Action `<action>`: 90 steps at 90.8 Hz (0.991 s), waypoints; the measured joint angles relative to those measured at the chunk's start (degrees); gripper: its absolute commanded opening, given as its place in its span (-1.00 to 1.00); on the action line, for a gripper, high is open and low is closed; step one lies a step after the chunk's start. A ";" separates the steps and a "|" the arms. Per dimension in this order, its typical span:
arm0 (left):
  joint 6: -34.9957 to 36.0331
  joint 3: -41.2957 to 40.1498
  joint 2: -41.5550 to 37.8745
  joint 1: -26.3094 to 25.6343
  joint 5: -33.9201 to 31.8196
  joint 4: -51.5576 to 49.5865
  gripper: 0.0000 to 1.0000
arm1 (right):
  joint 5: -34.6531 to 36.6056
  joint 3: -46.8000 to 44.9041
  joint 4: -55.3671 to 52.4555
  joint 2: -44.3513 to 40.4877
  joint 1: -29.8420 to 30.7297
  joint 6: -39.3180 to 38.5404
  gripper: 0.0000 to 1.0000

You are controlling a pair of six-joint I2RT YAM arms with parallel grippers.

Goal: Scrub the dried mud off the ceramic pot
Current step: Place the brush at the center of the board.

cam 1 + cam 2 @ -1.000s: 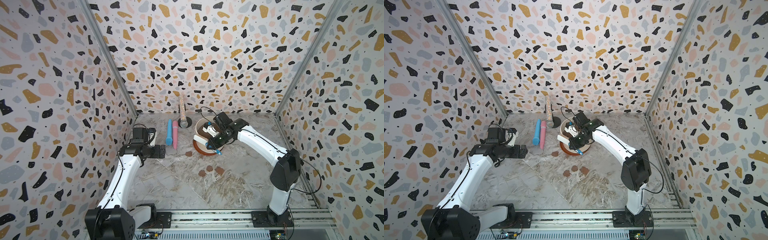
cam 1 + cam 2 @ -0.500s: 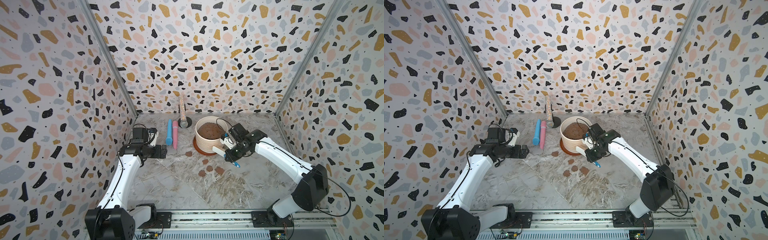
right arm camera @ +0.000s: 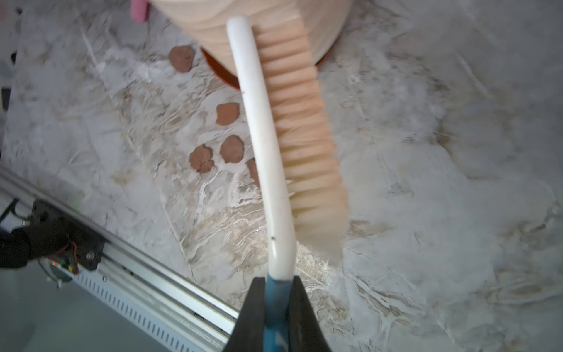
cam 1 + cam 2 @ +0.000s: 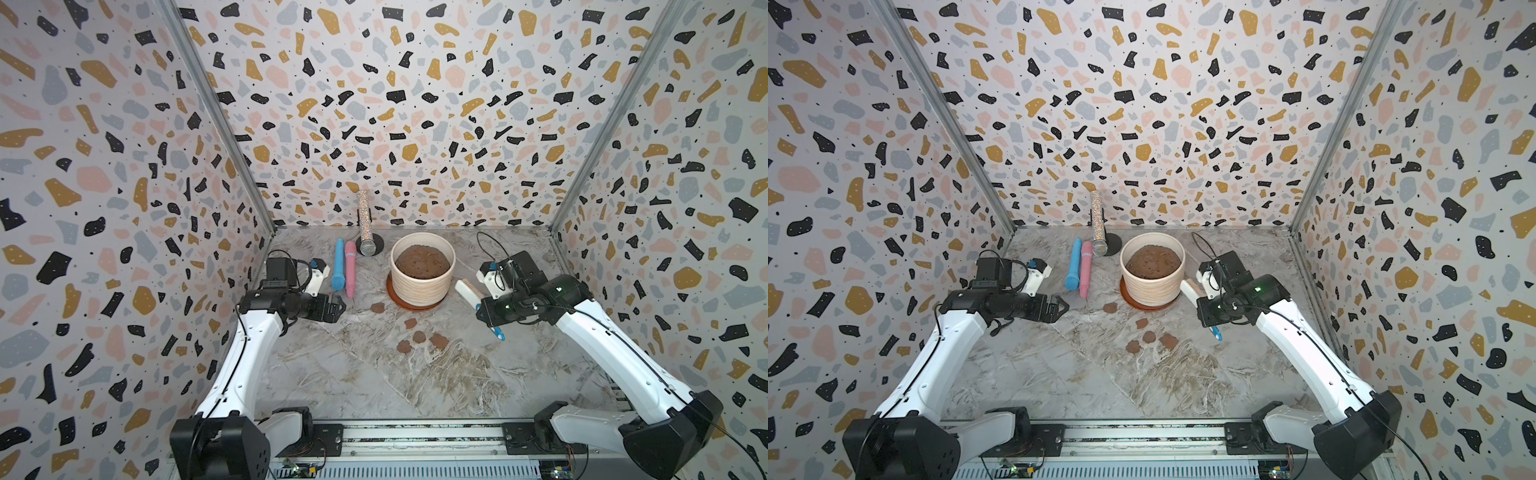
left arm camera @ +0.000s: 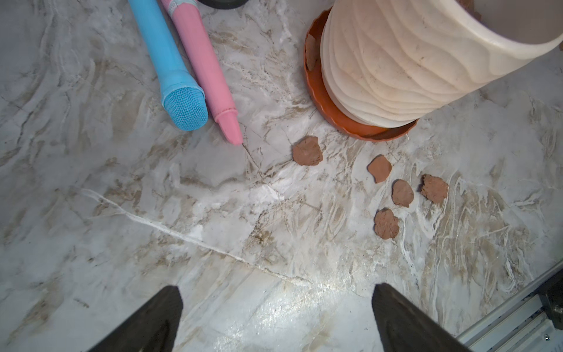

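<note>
The ribbed cream ceramic pot (image 4: 422,286) looks almost clean, with flat brown dried mud bits (image 5: 307,151) on the marble counter (image 4: 374,374), while the right gripper (image 3: 275,286) squeezes the white bristle brush (image 3: 265,137) and the left gripper (image 5: 275,289) hangs wide open.

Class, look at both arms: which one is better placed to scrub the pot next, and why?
Right. The right fingers grip the brush, its bristles close beside the pot. The left fingers are open and hold no tool.

One cream ribbed ceramic pot (image 4: 422,286), one terracotta round saucer (image 5: 335,112), six flat reddish-brown dried mud patches (image 5: 307,151), one blue plastic microphone (image 5: 170,61), one glittery silver microphone (image 4: 365,224), one pink tapered stick (image 5: 207,70), one white-handled bristle brush (image 3: 265,137).
</note>
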 measured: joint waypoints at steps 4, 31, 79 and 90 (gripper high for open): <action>1.16 -0.17 -0.02 0.17 -0.42 -0.37 0.99 | 2.12 -0.83 0.39 -0.09 -2.43 2.47 -1.00; 8.28 -4.39 -0.85 1.53 -9.77 -2.49 0.99 | 6.86 -9.27 7.37 5.81 -11.50 12.26 -1.00; 10.05 -5.11 -0.90 1.64 -11.43 -2.73 1.00 | 5.79 -14.62 23.52 24.57 -12.68 8.90 -1.00; 10.03 -5.11 -0.72 1.64 -11.08 -2.75 0.99 | 6.05 -17.03 26.18 24.57 -12.68 7.72 -0.82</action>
